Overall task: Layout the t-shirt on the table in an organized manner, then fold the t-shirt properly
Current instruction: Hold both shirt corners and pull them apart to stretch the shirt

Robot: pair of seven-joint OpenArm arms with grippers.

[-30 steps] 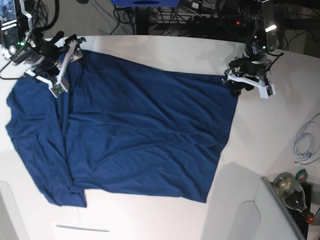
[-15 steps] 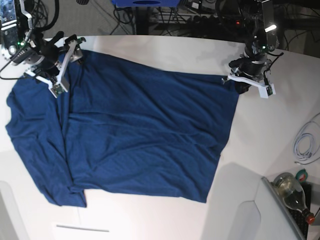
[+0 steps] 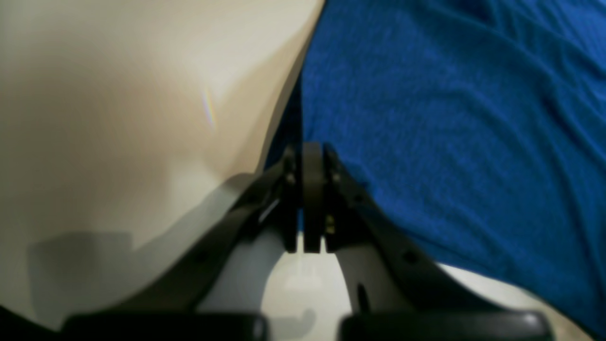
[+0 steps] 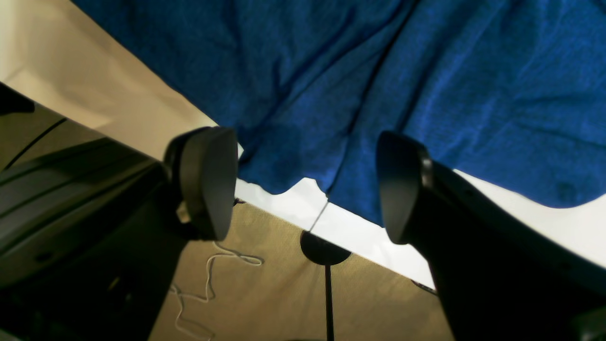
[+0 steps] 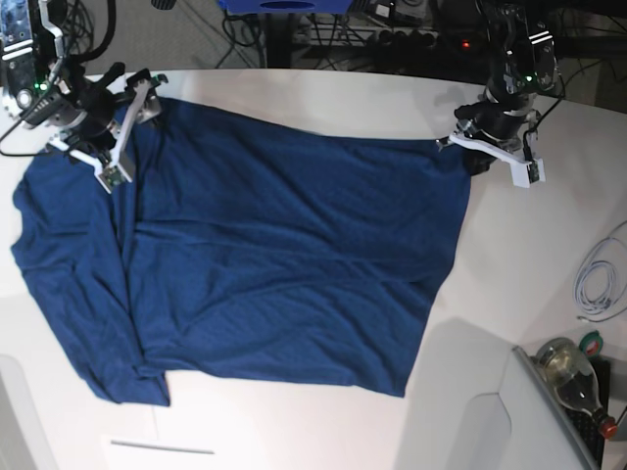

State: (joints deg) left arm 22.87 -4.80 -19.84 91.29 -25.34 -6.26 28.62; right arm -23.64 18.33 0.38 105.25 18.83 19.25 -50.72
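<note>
The dark blue t-shirt (image 5: pixel 284 264) lies spread on the white table (image 5: pixel 323 98), with a folded flap along its left side. My left gripper (image 5: pixel 470 155) is at the shirt's far right corner, shut on the hem. In the left wrist view the pressed-together jaws of the left gripper (image 3: pixel 305 158) pinch the t-shirt (image 3: pixel 450 118) edge just above the table (image 3: pixel 118 94). My right gripper (image 5: pixel 147 98) hovers open at the far left corner. In the right wrist view the right gripper (image 4: pixel 303 184) has its fingers on either side of the t-shirt (image 4: pixel 378 71) edge, gripping nothing.
A white cable (image 5: pixel 598 284) lies coiled at the table's right edge. A glass bottle (image 5: pixel 573 377) and a grey bin (image 5: pixel 509 421) stand at the near right. The table edge (image 4: pixel 360 237) and the floor with a loose cord (image 4: pixel 208 270) lie below the right gripper.
My left gripper has shut on the shirt's far right corner and drawn it a little toward the table's far edge. The right arm has not moved.
</note>
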